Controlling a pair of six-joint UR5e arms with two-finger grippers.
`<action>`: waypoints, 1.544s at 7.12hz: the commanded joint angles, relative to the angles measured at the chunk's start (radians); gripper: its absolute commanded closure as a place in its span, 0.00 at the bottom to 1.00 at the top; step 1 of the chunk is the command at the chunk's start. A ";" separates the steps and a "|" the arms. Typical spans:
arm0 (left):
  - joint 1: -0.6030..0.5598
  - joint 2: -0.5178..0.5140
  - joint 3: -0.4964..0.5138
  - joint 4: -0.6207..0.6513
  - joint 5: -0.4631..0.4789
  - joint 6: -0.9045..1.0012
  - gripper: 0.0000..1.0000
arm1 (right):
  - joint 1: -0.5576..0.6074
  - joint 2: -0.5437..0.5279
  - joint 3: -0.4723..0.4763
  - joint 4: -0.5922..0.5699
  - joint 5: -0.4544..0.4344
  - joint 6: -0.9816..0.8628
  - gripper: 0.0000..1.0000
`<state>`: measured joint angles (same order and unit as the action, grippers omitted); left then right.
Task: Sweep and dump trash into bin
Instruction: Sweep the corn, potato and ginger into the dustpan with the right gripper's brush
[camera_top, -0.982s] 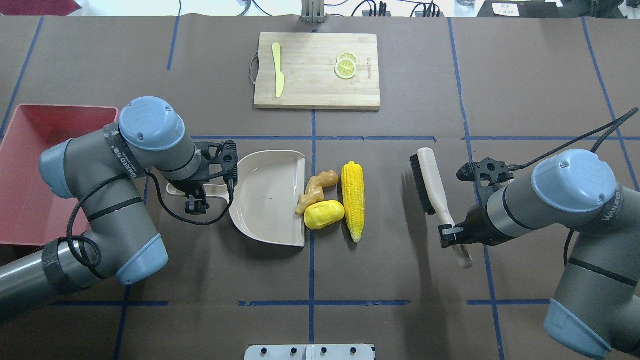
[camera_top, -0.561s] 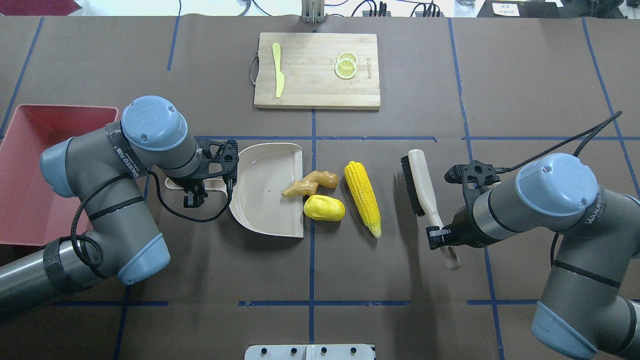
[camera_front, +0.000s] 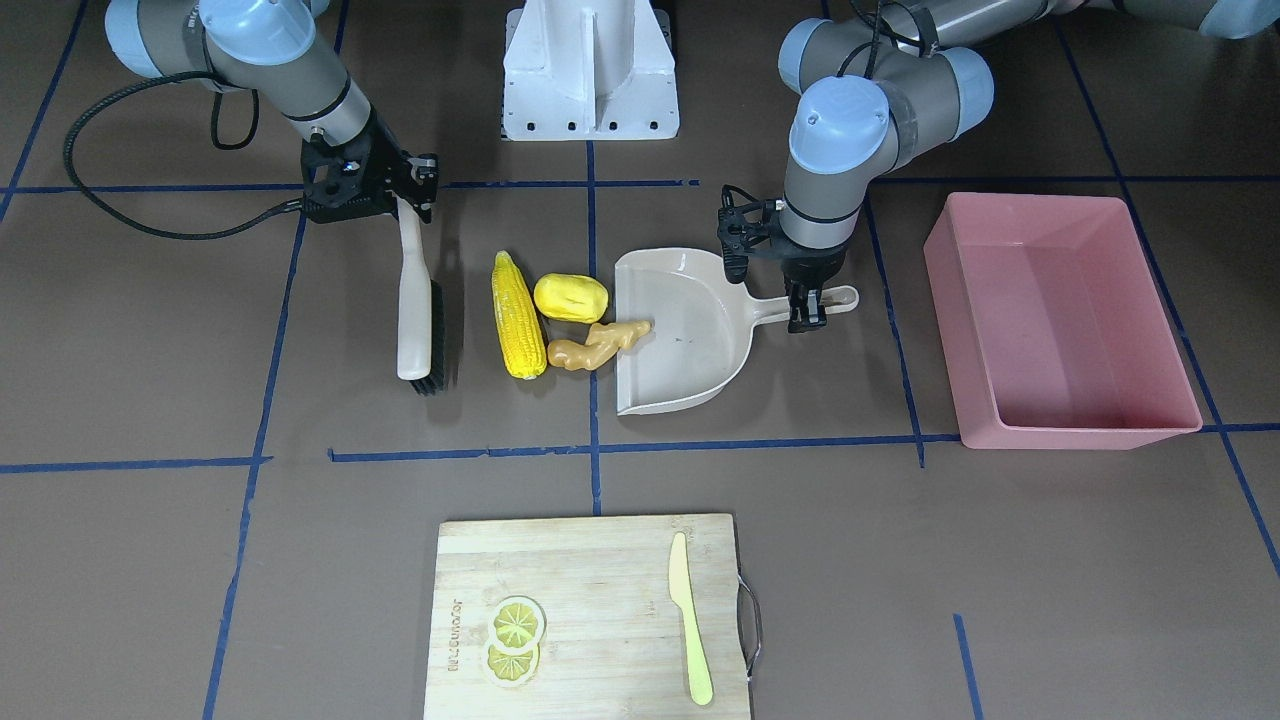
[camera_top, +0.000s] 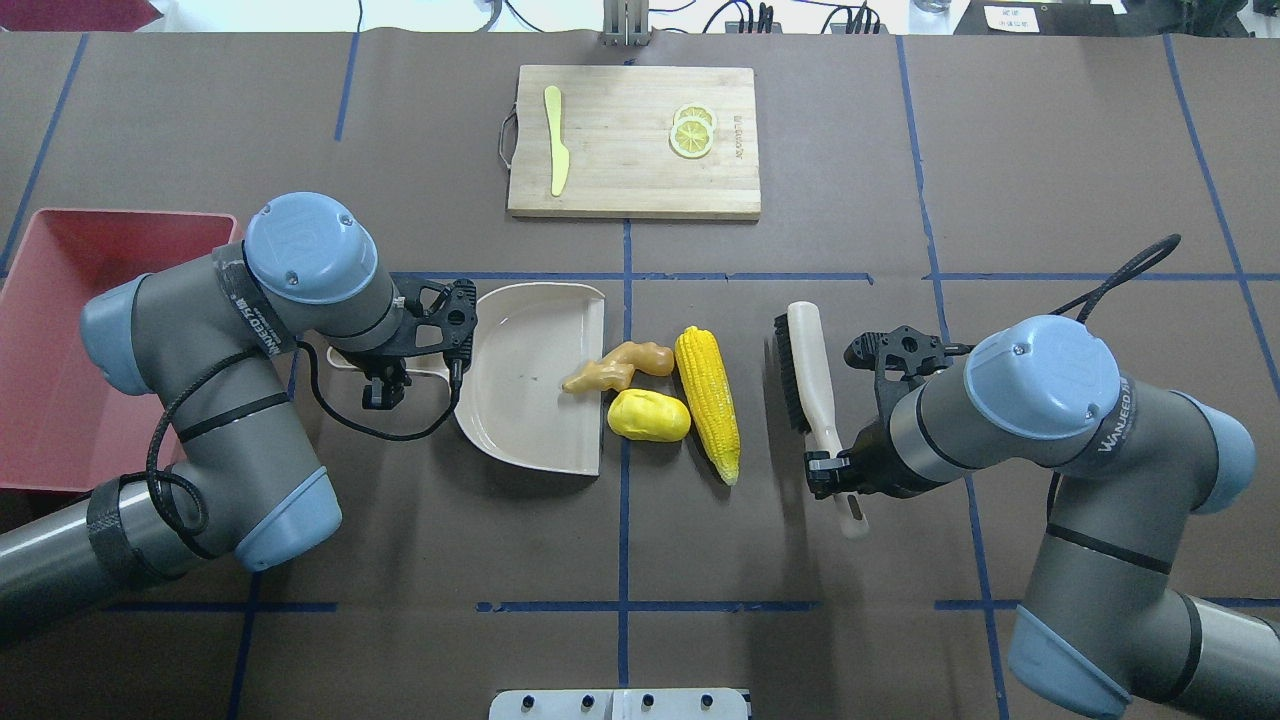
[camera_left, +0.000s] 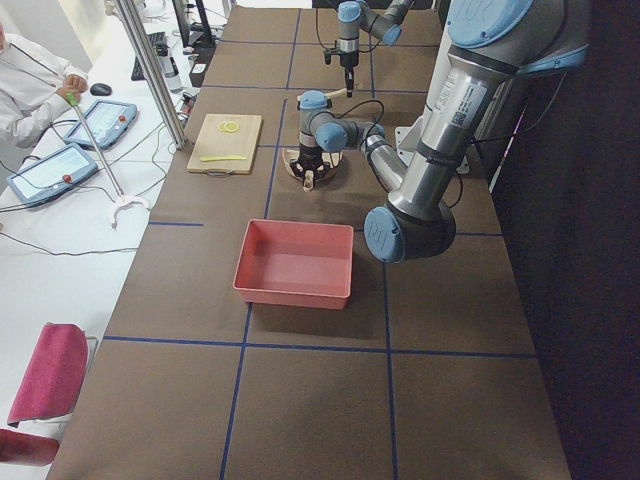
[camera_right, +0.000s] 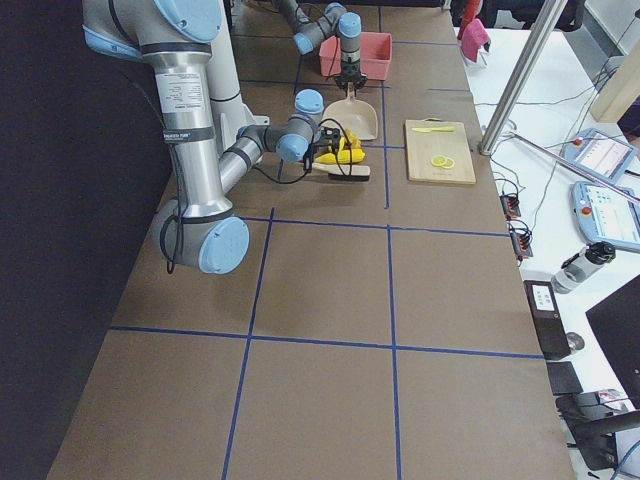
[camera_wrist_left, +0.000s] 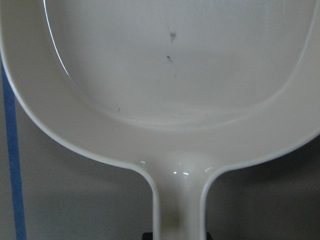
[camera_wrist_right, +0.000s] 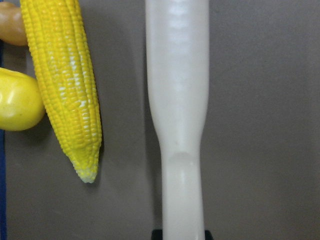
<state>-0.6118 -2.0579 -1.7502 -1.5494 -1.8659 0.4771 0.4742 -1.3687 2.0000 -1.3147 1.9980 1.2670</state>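
Observation:
The corn cob, the yellow potato lump and the ginger root lie together at the open lip of the beige dustpan. One end of the ginger rests on the lip. My left gripper is shut on the dustpan's handle. My right gripper is shut on the handle of a black-bristled brush. The brush stands a short gap to the right of the corn. The pink bin sits at the far left, behind my left arm. The right wrist view shows the brush handle beside the corn.
A wooden cutting board lies at the far middle of the table, with a pale yellow-green knife and lemon slices on it. Blue tape lines cross the brown table cover. My left arm's elbow hangs over the bin's near side.
My right arm has carried the brush leftward, closer to the corn. The corn has shifted and tilted. The ginger's end has slid onto the dustpan's lip. The dustpan has shifted slightly.

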 joint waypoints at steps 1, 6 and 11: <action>0.003 -0.014 0.008 0.000 0.002 -0.003 0.88 | -0.043 0.035 -0.010 0.000 -0.007 0.043 1.00; 0.026 -0.051 0.023 0.002 0.037 -0.018 0.89 | -0.130 0.169 -0.044 -0.124 -0.079 0.045 1.00; 0.073 -0.137 0.075 0.014 0.059 -0.123 0.89 | -0.135 0.273 -0.124 -0.121 -0.088 0.055 1.00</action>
<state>-0.5440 -2.1686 -1.6973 -1.5356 -1.8089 0.3758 0.3392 -1.1129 1.8839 -1.4378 1.9100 1.3202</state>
